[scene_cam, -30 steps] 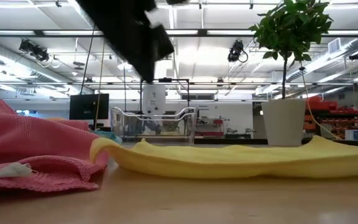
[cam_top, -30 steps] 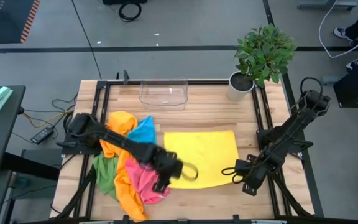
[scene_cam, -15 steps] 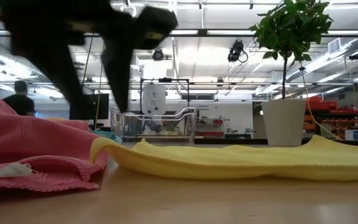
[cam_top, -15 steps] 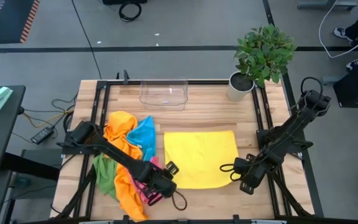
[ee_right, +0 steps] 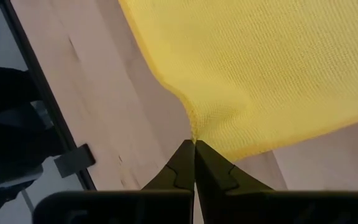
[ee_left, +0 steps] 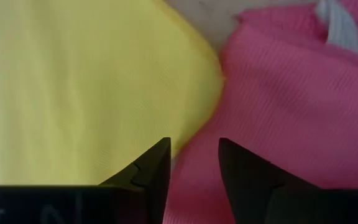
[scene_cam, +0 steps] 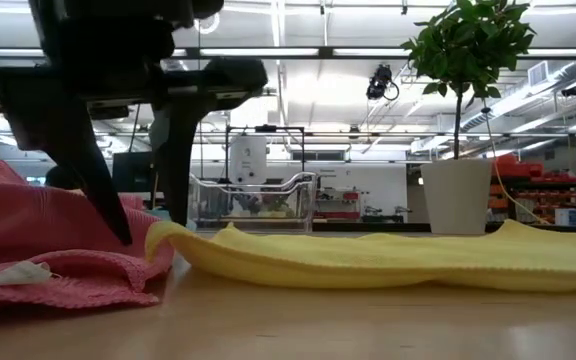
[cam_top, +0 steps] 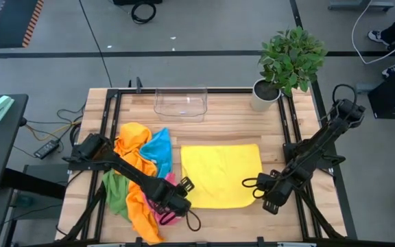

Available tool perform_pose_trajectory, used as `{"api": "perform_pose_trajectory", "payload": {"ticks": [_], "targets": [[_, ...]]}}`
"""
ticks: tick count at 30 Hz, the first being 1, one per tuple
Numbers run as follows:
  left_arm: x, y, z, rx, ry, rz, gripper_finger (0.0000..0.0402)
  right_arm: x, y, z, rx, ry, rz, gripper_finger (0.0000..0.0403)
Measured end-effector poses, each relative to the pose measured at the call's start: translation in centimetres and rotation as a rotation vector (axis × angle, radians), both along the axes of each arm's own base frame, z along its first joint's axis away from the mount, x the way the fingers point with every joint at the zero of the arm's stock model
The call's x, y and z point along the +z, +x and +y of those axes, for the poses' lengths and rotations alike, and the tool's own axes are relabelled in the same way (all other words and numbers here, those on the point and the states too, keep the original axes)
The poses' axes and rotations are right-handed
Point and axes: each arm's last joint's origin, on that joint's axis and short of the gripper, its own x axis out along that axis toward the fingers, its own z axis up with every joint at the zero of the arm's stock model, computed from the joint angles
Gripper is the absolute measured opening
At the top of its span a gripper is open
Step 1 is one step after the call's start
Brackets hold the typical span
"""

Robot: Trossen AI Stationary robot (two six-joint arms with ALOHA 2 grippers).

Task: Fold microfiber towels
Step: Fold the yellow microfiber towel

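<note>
Both grippers low at the yellow towel's (cam_top: pixel 221 174) near corners.

The left gripper (ee_left: pixel 194 163) points down with fingers spread, straddling the seam where yellow meets the pink towel (ee_left: pixel 291 106). The right gripper (ee_right: pixel 194 152) is pressed together, pinching the yellow towel's edge. Orange, blue and green towels (cam_top: pixel 139 168) are heaped beside the spread yellow one; a clear tray (cam_top: pixel 180 103) and potted plant (cam_top: pixel 290 58) stand behind.
</note>
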Motion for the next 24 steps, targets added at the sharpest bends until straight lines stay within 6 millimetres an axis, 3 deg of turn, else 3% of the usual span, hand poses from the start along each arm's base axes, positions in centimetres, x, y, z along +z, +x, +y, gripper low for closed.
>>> {"api": "perform_pose_trajectory", "payload": {"ticks": [7,11,17,24], "targets": [[0.1,0.6,0.6,-0.009,0.004,-0.026,0.0129,0.0,0.5,-0.5,-0.008,-0.001,-0.003,0.0010],[0.2,0.9,0.2,-0.067,-0.044,-0.037,0.0128,0.0,0.7,-0.6,-0.013,0.003,-0.001,0.0010],[-1.4,0.4,-0.1,-0.084,-0.072,-0.038,0.0126,0.0,0.6,-0.6,-0.010,0.005,0.000,0.0010],[-1.1,0.8,-0.7,-0.067,-0.121,-0.103,0.0121,0.0,0.6,-0.6,0.000,0.007,0.002,0.0010]]}}
